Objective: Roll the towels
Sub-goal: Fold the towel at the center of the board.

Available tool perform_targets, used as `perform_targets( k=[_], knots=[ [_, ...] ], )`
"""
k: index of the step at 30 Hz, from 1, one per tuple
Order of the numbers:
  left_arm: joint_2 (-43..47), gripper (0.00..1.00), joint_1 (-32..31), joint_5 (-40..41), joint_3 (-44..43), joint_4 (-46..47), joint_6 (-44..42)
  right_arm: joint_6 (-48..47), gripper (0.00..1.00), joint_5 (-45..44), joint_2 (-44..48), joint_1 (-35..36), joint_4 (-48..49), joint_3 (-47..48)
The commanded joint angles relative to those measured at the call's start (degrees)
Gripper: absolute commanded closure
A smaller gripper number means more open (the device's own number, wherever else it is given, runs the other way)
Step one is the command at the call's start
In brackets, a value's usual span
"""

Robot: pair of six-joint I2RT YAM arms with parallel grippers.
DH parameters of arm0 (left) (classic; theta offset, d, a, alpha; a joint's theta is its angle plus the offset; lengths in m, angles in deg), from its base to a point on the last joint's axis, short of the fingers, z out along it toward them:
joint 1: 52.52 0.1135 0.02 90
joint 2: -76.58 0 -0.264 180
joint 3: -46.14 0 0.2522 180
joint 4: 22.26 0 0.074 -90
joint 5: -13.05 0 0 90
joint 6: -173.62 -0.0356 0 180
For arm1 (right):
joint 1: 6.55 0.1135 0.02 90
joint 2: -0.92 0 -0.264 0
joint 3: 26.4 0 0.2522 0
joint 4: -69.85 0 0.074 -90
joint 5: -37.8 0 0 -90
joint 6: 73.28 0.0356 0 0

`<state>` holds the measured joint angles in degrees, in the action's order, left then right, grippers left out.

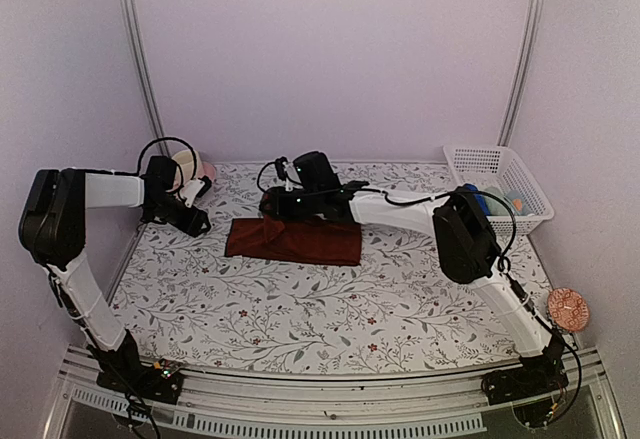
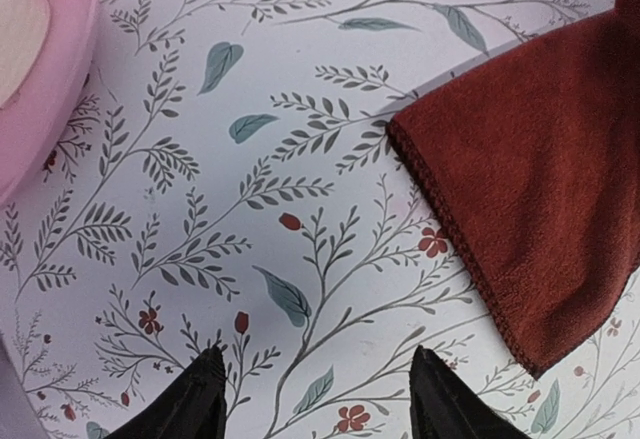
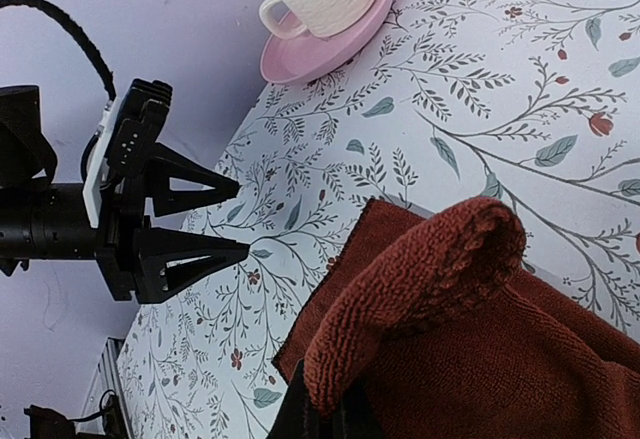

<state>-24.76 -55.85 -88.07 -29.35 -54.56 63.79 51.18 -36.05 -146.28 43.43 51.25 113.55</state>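
Your maroon towel [image 1: 300,244] lies on the floral table cover [image 1: 330,309], toward twelve o'clock of its middle. Your right gripper [image 1: 268,209] is clenched on a raised fold of the towel, in from its left edge. At the towel's nine o'clock, your left gripper [image 1: 195,221] hangs just beside it, fingers spread, holding nothing.
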Motion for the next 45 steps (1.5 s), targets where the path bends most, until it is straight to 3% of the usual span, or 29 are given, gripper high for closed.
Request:
perform_targets(
  k=[1,23,25,28,31,39,43,45],
  knots=[
    [-0.79,0.37,0.04,-0.21,0.73,1.76,0.41,2.09,0.97,3.32,-2.29,0.93,6.1,2.12],
    [-1.44,0.36,0.09,-0.69,1.45,2.11,0.48,9.91,0.93,3.99,-9.59,1.83,20.87,4.23],
    [-1.57,0.36,0.08,-0.76,1.38,2.02,0.45,10.5,0.87,4.03,-10.29,1.87,21.47,4.36],
    [-1.67,0.36,0.09,-0.64,1.44,2.0,0.47,10.77,0.66,4.45,-10.83,1.84,21.58,4.38],
    [-2.01,0.36,0.15,-0.5,1.32,1.95,0.49,10.29,0.56,6.31,-10.34,1.96,22.37,4.33],
    [-1.55,0.34,0.65,1.15,0.73,2.33,0.78,7.48,0.48,12.03,-6.0,1.99,24.27,3.34],
    [-0.08,0.31,1.93,-1.96,-1.82,0.08,0.02,3.75,0.47,13.5,1.78,1.42,23.89,-4.43],
    [1.01,0.3,2.04,-5.42,-3.16,-1.52,-0.8,2.61,0.48,13.91,7.34,-0.03,23.75,-13.0]
  ],
)
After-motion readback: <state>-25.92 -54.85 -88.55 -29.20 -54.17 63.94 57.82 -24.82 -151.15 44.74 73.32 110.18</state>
